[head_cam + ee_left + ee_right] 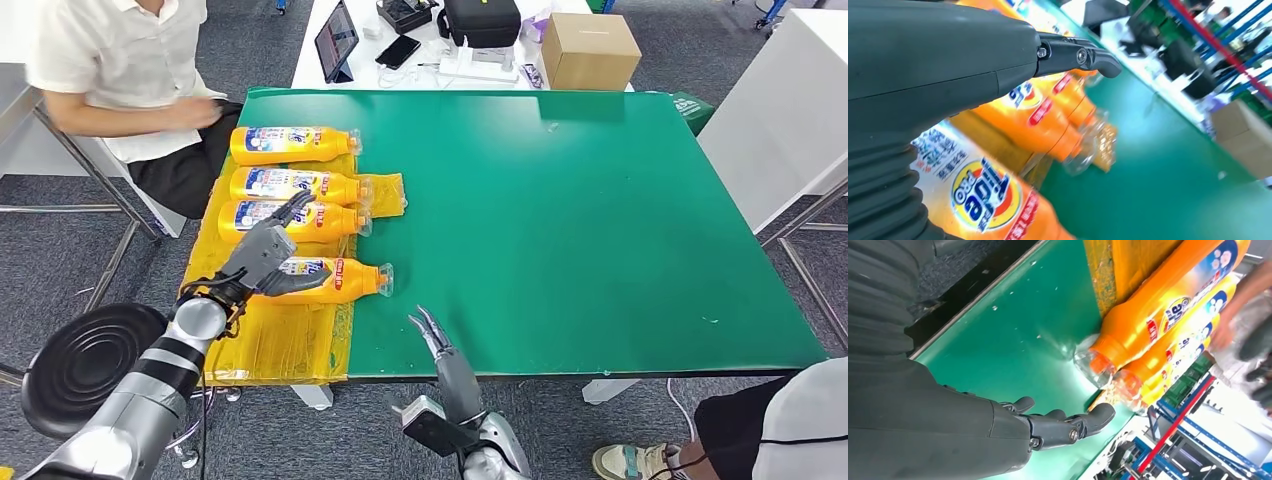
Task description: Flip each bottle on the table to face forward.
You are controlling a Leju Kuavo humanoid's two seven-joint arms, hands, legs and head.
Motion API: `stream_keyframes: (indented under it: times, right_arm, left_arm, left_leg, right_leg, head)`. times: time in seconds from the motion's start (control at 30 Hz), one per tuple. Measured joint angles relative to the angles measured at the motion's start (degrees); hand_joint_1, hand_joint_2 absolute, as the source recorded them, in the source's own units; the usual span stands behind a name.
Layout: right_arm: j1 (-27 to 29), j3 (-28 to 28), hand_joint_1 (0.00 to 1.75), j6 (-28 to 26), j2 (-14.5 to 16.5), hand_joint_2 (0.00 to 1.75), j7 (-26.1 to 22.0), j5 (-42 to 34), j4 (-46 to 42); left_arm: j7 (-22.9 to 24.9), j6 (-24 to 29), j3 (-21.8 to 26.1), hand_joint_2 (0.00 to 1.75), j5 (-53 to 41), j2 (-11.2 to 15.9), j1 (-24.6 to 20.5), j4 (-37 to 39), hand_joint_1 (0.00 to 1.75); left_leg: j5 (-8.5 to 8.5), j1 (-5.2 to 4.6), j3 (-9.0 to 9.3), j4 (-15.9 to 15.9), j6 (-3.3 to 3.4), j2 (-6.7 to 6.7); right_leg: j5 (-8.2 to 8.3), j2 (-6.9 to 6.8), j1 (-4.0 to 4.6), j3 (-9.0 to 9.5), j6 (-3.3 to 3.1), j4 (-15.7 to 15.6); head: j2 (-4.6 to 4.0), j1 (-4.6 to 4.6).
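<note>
Lying in a row on a yellow plastic sheet [270,340] at the left end of the green desk [600,220] are four orange bottles, caps pointing right, labels up. The left hand [262,252] hovers above the nearest bottle [335,280] with fingers spread — a few reach toward the next bottle [300,219] behind it — and it holds nothing. Beyond lie the third bottle [295,184] and the farthest bottle [290,143], close to a seated person [120,70] at the desk's far left corner. Further right, the right hand [438,345] hovers at the near edge — fingers apart, holding nothing. A cardboard box [588,50] sits behind the desk.
</note>
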Motion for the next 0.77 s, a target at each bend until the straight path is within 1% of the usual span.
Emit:
stream_keyframes:
  times: [0.1,0.17,0.23,0.3,0.37,0.47,0.57,0.67,0.73,0.77]
  right_arm:
    - [0.2,-0.1,0.0,-0.2,-0.3,1.75,0.0,0.1,-0.3]
    - [0.3,-0.2,0.0,-0.8,-0.4,1.75,0.0,0.3,-0.7]
    - [1.0,-0.6,0.0,-2.6,-0.7,1.75,0.0,1.6,-2.0]
    - [3.3,-2.5,0.0,-4.8,-1.5,1.75,0.0,4.4,-5.8]
    - [8.0,-6.9,0.0,-5.8,-2.4,1.75,0.0,7.3,-13.0]
    - [16.5,-16.7,0.0,-6.1,-3.8,1.75,0.0,9.4,-25.4]
    - [23.2,-26.7,0.0,-6.1,-4.4,1.75,0.0,8.7,-35.8]
    - [27.6,-34.7,0.0,-5.5,-4.4,1.75,0.0,6.6,-43.2]
    - [29.1,-38.2,0.0,-5.3,-4.4,1.75,0.0,5.9,-46.4]
    - [29.4,-38.9,0.0,-5.3,-4.4,1.75,0.0,5.7,-47.0]
  left_arm:
    - [0.0,0.0,0.0,0.0,0.2,0.5,0.7,-2.6,0.0]
    - [0.0,0.3,0.0,0.87,0.8,0.8,1.2,-3.9,0.0]
    - [-0.4,1.6,0.0,1.75,2.4,1.2,2.6,-6.2,0.0]
    - [-1.2,4.0,0.9,1.75,5.2,1.8,6.0,-10.4,0.0]
    - [-2.5,7.3,3.6,1.75,9.1,2.1,12.1,-17.3,0.0]
    - [-4.4,11.8,9.2,1.75,12.8,2.1,22.8,-28.8,0.0]
    - [-5.6,14.9,14.5,1.75,13.3,1.9,31.2,-37.7,0.0]
    - [-6.4,16.3,18.4,1.75,13.2,1.3,36.7,-43.5,0.0]
    - [-6.8,16.8,20.0,1.75,13.1,1.0,38.9,-45.9,0.0]
    - [-6.9,17.0,20.3,1.75,13.1,0.9,39.3,-46.4,0.0]
  left_leg:
    - [0.0,0.0,0.0,0.0,0.0,0.01]
    - [0.0,0.0,0.0,0.0,0.0,0.01]
    - [0.0,0.0,0.0,0.0,0.0,0.02]
    - [-0.06,0.0,0.02,0.0,-0.05,0.03]
    - [-0.19,-0.01,0.04,0.0,-0.15,0.06]
    - [-0.42,-0.02,0.01,0.0,-0.16,0.04]
    - [-0.62,-0.03,0.01,0.0,-0.08,-0.01]
    - [-0.7,-0.02,0.04,0.0,-0.08,-0.01]
    - [-0.71,-0.02,0.09,0.0,-0.1,0.0]
    - [-0.72,-0.02,0.11,0.0,-0.1,0.01]
  right_leg:
    - [0.0,0.0,0.0,-0.01,0.0,0.0]
    - [0.0,0.0,0.01,0.0,0.0,0.0]
    - [0.0,0.01,0.01,0.0,0.0,0.0]
    - [-0.03,0.01,0.0,0.02,-0.02,0.0]
    - [-0.11,0.03,-0.02,0.02,-0.08,0.0]
    - [-0.33,0.02,-0.03,-0.03,-0.12,0.0]
    - [-0.55,0.01,-0.05,0.0,-0.05,-0.1]
    - [-0.59,0.01,-0.04,0.01,-0.02,-0.1]
    - [-0.6,0.01,-0.03,0.04,-0.04,-0.1]
    - [-0.6,0.01,-0.03,0.05,-0.04,-0.1]
  head:
    - [0.0,0.0]
    - [0.0,-0.01]
    - [0.0,-0.01]
    - [0.0,0.0]
    - [0.0,0.0]
    - [0.0,0.01]
    - [0.0,0.01]
    - [0.0,0.0]
    - [0.0,-0.01]
    - [0.0,-0.01]
